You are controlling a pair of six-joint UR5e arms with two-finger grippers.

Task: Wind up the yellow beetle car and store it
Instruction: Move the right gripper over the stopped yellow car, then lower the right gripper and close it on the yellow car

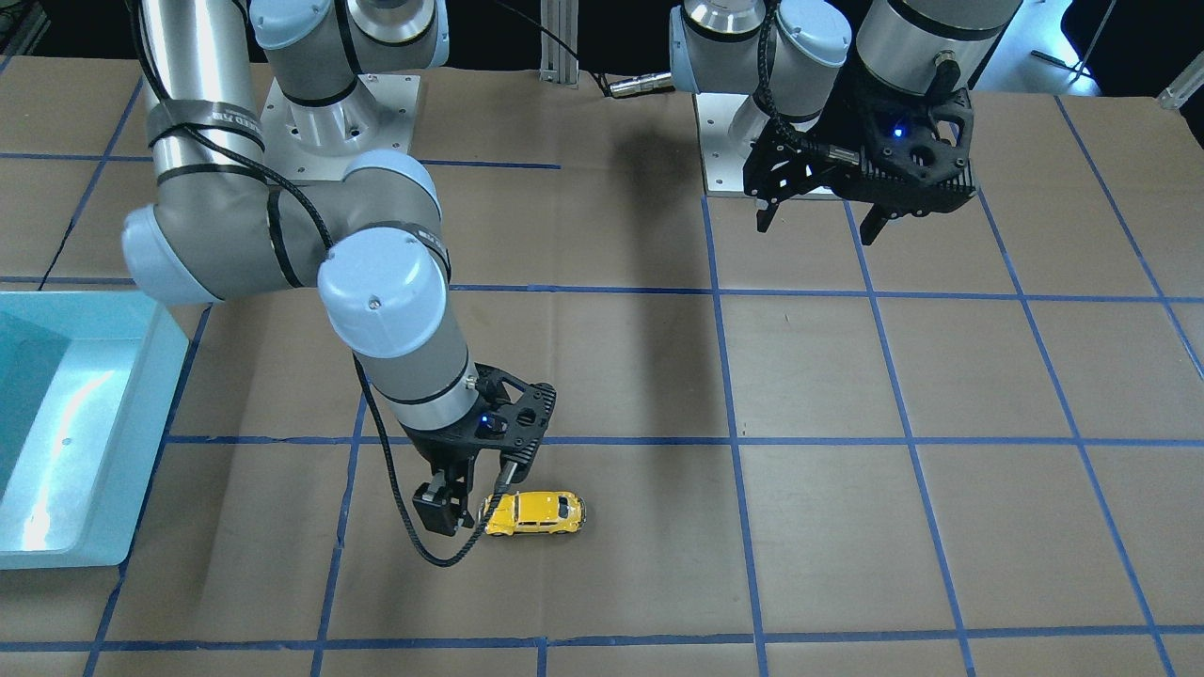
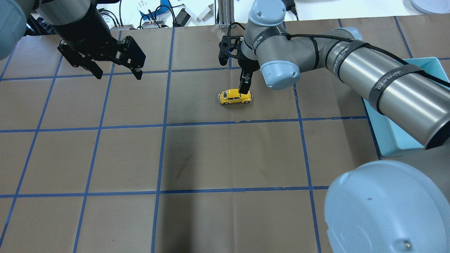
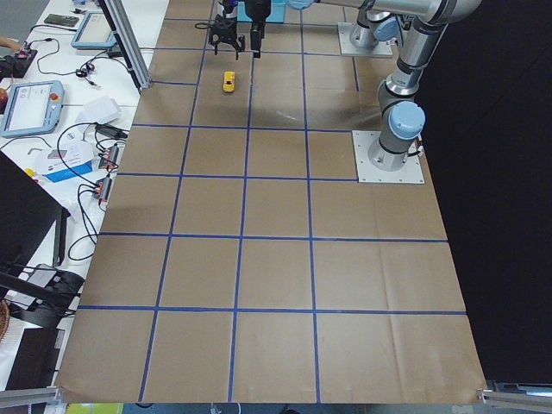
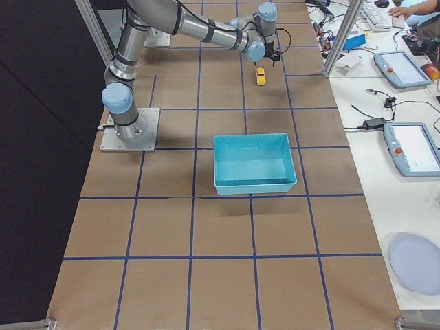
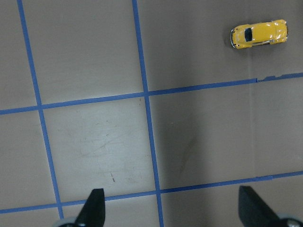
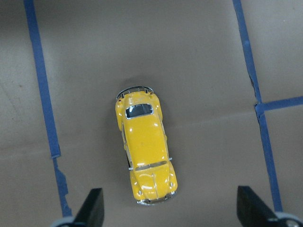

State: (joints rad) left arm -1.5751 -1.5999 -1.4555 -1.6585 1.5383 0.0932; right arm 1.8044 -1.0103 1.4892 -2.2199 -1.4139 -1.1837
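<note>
Yellow beetle car (image 1: 533,512): on its wheels on the brown-paper tabletop (image 1: 847,527).
Right end effector (image 1: 470,498): fingers spread, grasping nothing, just over the car.
Left end effector (image 1: 816,230): spread, empty, well apart.

Teal bin (image 1: 103,423) and right hand (image 6: 171,210) partly beyond view edges

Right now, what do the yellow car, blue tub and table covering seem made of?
The yellow car has a glossy painted shell with sharp highlights: die-cast metal or hard plastic, I cannot tell which. The blue tub looks like smooth moulded plastic, going by its soft sheen. The table covering looks like matte brown paper, creased, with blue tape lines.
</note>
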